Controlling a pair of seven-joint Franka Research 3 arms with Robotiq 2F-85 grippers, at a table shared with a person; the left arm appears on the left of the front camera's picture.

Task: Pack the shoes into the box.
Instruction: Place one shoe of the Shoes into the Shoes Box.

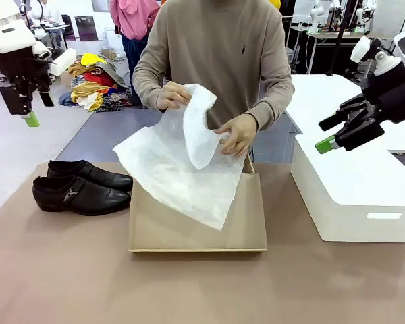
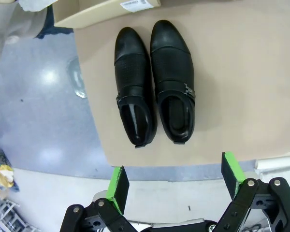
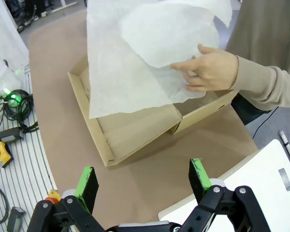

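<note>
Two glossy black shoes [image 1: 81, 186] lie side by side at the table's left edge, toes toward the middle; the left wrist view looks straight down on these shoes [image 2: 154, 82]. The open brown cardboard box [image 1: 197, 229] sits mid-table, and the person's hands hold white tissue paper [image 1: 182, 162] over it. In the right wrist view the box [image 3: 135, 130] lies under that tissue paper [image 3: 145, 53]. My left gripper [image 1: 27, 108] hangs open high above the table's left side, its fingers [image 2: 120, 186] empty. Raised at the right, my right gripper [image 1: 337, 131] is open and empty.
A large white plastic bin [image 1: 354, 192] with its lid on stands right of the box. The person stands at the far side of the table. A pile of coloured clothes [image 1: 94, 81] lies on the floor beyond the left end. Brown table [image 1: 67, 270] lies bare in front.
</note>
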